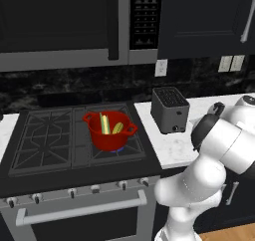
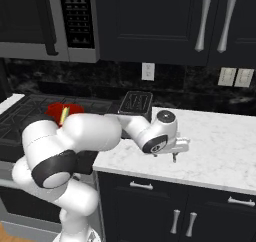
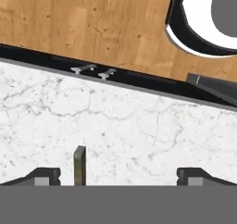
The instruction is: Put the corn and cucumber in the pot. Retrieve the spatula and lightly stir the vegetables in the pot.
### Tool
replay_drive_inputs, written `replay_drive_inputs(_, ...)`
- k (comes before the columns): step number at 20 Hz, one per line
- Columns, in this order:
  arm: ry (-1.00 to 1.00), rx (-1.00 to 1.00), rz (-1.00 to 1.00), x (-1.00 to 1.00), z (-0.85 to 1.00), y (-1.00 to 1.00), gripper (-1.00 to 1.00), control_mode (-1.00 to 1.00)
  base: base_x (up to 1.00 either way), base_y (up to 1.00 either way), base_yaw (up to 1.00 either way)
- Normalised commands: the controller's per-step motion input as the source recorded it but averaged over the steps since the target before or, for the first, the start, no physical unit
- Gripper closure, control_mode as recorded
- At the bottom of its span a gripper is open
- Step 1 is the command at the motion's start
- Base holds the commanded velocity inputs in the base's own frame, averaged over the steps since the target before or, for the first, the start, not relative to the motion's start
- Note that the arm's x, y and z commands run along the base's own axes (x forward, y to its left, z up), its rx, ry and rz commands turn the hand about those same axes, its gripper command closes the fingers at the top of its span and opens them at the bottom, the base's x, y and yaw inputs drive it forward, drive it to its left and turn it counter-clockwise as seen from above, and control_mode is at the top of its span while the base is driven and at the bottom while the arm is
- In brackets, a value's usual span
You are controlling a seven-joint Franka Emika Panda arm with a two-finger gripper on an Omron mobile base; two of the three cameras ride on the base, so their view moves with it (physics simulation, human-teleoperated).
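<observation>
The red pot [image 1: 108, 135] stands on the stove's right front burner, and part of its rim [image 2: 56, 109] shows behind my arm. Inside it the pale-yellow corn [image 1: 104, 123] leans upright beside the light green cucumber [image 1: 118, 128]. My gripper [image 2: 166, 155] points down over the white marble counter, right of the stove, near the front edge. In the hand view its fingers [image 3: 46, 176] stand wide open around nothing. The dark grey handle of the spatula [image 3: 79, 165] lies on the marble between them, nearer the left finger, its blade hidden.
A dark toaster [image 1: 170, 109] sits on the counter between stove and gripper. The black stove top [image 1: 45, 140] lies left. Marble counter [image 2: 220, 141] stretches right. Below the counter edge are dark cabinet doors with handles [image 3: 84, 69] and wooden floor [image 3: 83, 24].
</observation>
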Motion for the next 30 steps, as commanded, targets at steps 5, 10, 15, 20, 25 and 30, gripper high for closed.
replay_drive_inputs(5,0.0,0.03,-0.05,0.13,-0.22,-0.18,-1.0,-1.0,0.0,0.0,0.0)
replay_drive_inputs(10,0.0,0.02,-0.04,0.04,-0.21,-0.11,-1.0,-1.0,0.0,0.0,0.0)
replay_drive_inputs(15,0.0,0.01,-0.03,0.07,-0.18,-0.08,-1.0,-1.0,0.0,0.0,0.0)
replay_drive_inputs(20,0.0,0.01,-0.03,0.11,-0.16,-0.07,-1.0,-1.0,0.0,0.0,0.0)
replay_drive_inputs(25,0.0,0.0,-0.03,0.19,-0.13,-0.09,-1.0,-1.0,0.0,0.0,0.0)
replay_drive_inputs(30,0.0,0.0,-0.02,0.21,-0.12,-0.08,-1.0,-1.0,0.0,0.0,0.0)
